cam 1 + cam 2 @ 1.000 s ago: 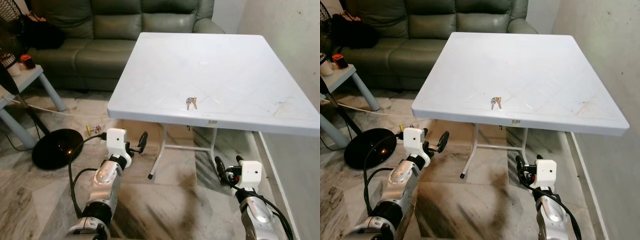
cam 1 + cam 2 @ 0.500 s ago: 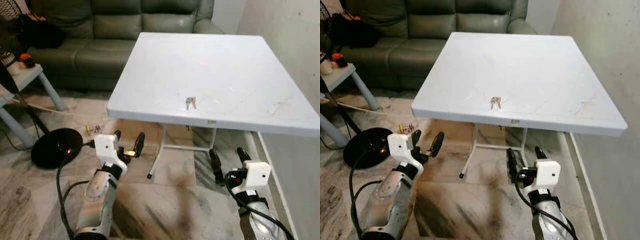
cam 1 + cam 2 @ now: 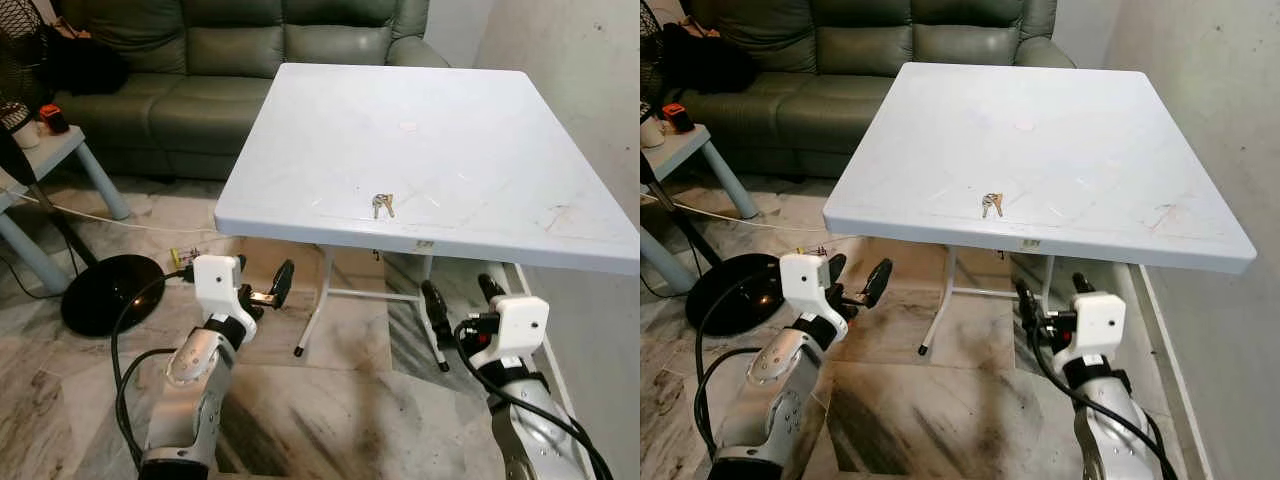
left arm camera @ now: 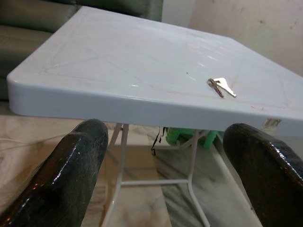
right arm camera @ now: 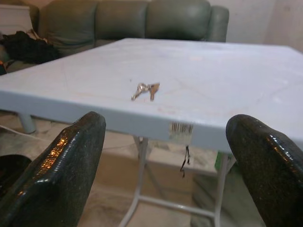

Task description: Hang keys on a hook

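Both silver arms reach forward and slightly upward, forearms angled toward the middle, each ending in a white wrist block. The left gripper (image 3: 262, 285) is raised at the robot's left with its two black fingers (image 4: 75, 165) spread wide apart and nothing between them. The right gripper (image 3: 1050, 296) is held at about the same height, its fingers (image 5: 66, 165) likewise parted and empty.
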### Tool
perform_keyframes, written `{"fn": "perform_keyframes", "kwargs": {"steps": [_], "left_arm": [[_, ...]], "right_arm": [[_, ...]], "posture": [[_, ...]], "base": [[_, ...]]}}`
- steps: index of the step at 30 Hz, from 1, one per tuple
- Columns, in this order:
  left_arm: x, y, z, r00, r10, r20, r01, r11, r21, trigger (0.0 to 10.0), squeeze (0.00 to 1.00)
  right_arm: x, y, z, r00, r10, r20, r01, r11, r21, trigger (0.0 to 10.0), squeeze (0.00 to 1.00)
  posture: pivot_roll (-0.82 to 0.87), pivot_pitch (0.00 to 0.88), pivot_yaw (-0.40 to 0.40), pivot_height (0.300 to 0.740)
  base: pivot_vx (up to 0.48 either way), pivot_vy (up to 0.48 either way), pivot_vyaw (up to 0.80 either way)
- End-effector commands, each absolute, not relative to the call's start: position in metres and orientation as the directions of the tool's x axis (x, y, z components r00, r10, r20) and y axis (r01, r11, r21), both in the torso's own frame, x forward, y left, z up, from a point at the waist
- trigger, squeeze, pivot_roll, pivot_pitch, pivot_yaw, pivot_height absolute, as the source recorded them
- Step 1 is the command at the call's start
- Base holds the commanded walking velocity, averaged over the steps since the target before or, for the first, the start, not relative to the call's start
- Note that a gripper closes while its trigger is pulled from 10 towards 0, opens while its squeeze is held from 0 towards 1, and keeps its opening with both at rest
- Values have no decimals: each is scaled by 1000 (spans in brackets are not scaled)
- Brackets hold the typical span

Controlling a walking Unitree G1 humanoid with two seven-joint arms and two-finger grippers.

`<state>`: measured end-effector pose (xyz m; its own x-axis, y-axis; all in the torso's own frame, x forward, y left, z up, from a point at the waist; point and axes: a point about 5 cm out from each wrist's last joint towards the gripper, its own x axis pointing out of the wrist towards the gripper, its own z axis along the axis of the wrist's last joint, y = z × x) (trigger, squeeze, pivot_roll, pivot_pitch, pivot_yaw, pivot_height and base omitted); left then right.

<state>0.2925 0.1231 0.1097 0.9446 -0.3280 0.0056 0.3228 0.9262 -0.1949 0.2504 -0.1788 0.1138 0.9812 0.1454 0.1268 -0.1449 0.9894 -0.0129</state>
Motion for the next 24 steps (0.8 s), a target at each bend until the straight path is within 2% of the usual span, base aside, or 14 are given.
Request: {"fn": "perform_keyframes", "kwargs": {"steps": [1,14,24], "left_arm": [[294,128,114,948,-318,5,314,932,-181,10000,0],[276,136,108,960,-280,-19,272,946,-175,10000,0],[276,136,110,956,-293,-22,285,942,-180,10000,0]], "right_arm": [[251,-179,121,980,143,136,-141,990,-29,10000,0],[232,-178,121,980,135,146,-134,991,-12,10000,0],[232,-178,122,981,129,147,-129,992,-8,10000,0]], "posture": [[89,56,-1,740],[92,66,2,740],[95,72,7,740]], "base": [[0,0,0],[0,0,0],[0,0,0]]}}
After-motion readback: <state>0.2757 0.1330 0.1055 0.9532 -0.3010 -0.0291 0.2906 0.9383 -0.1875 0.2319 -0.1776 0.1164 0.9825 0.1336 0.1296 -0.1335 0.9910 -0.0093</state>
